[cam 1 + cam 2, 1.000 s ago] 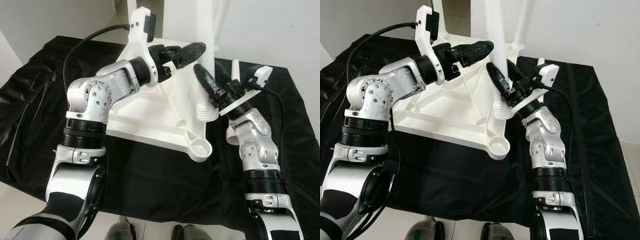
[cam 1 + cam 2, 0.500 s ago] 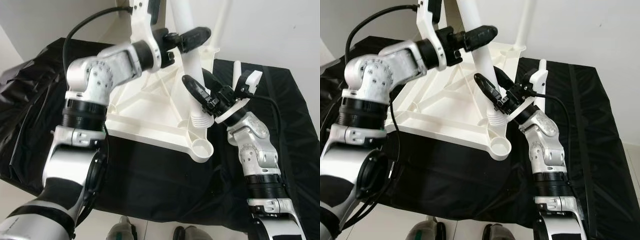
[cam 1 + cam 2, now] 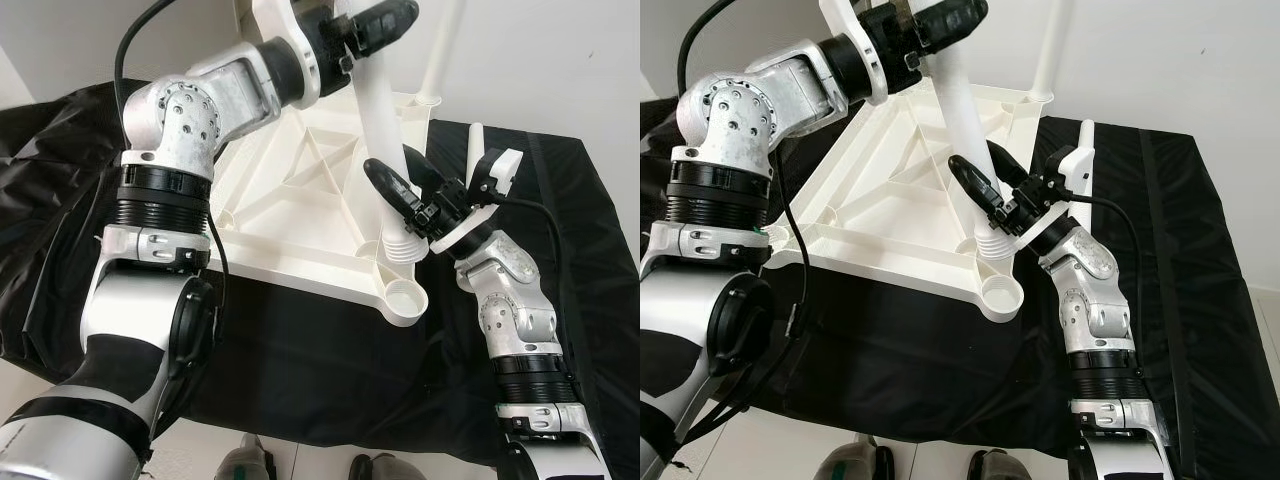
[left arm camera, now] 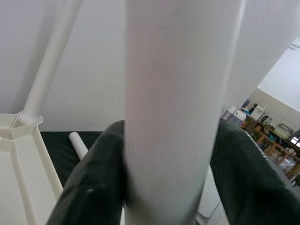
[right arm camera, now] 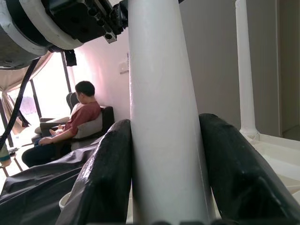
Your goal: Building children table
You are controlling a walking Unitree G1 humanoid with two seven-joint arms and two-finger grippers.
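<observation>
On the black cloth (image 3: 300,360) lies the upside-down white table top (image 3: 300,210), ribs up, with one white leg (image 3: 385,130) held in the air near its 4 o'clock corner. Right gripper (image 3: 400,185) is clamped on the leg low down, one finger each side, just above the ribbed foot. Left gripper (image 3: 365,20) pinches the same leg higher up, near 12 o'clock. Second leg (image 3: 443,50) stands at the far corner, a loose leg (image 3: 473,150) lies beside it. A seated person (image 5: 70,126) shows in the right wrist view.
</observation>
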